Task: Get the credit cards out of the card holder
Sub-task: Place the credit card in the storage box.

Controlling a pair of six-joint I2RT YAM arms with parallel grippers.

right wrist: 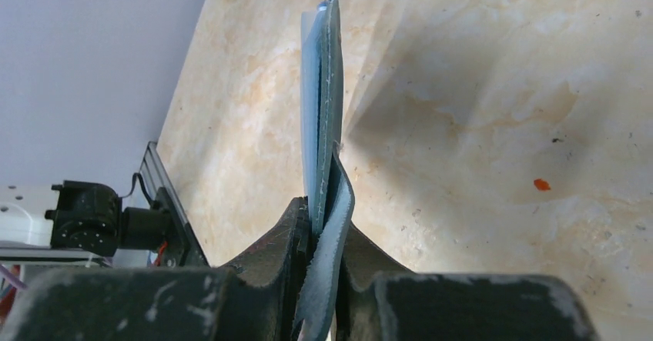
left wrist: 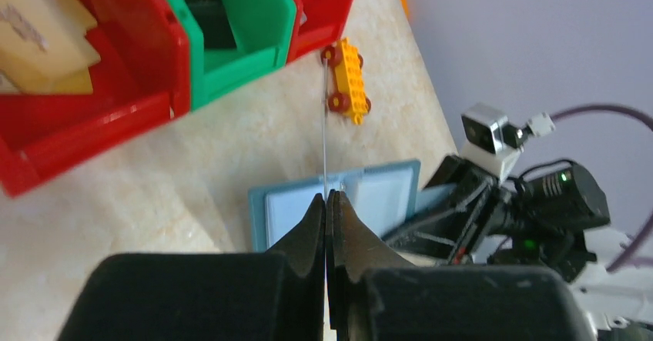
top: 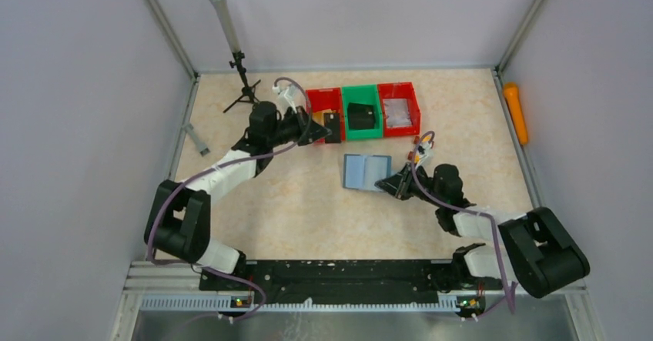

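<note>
The card holder [top: 364, 172] is held open above the table, slate-teal with a lighter blue-grey inside. My right gripper [top: 397, 184] is shut on its right edge and closure tab. In the right wrist view the holder [right wrist: 327, 87] stands edge-on between the jaws of that gripper [right wrist: 325, 212]. My left gripper [top: 327, 128] is at the front of the left red bin [top: 317, 98], shut on a thin credit card [left wrist: 324, 125] seen edge-on in the left wrist view. That view also shows the left gripper's own jaws [left wrist: 326, 196] and the open holder [left wrist: 385, 195] beyond them.
Three bins stand in a row at the back: the left red one holds beige cards [left wrist: 38, 33], the green one [top: 362, 95] a black object, the right red one [top: 400, 91] something pale. A yellow toy car [left wrist: 346, 79] sits near the bins. A tripod [top: 240, 75] stands back left and an orange object [top: 516, 112] lies at the right wall.
</note>
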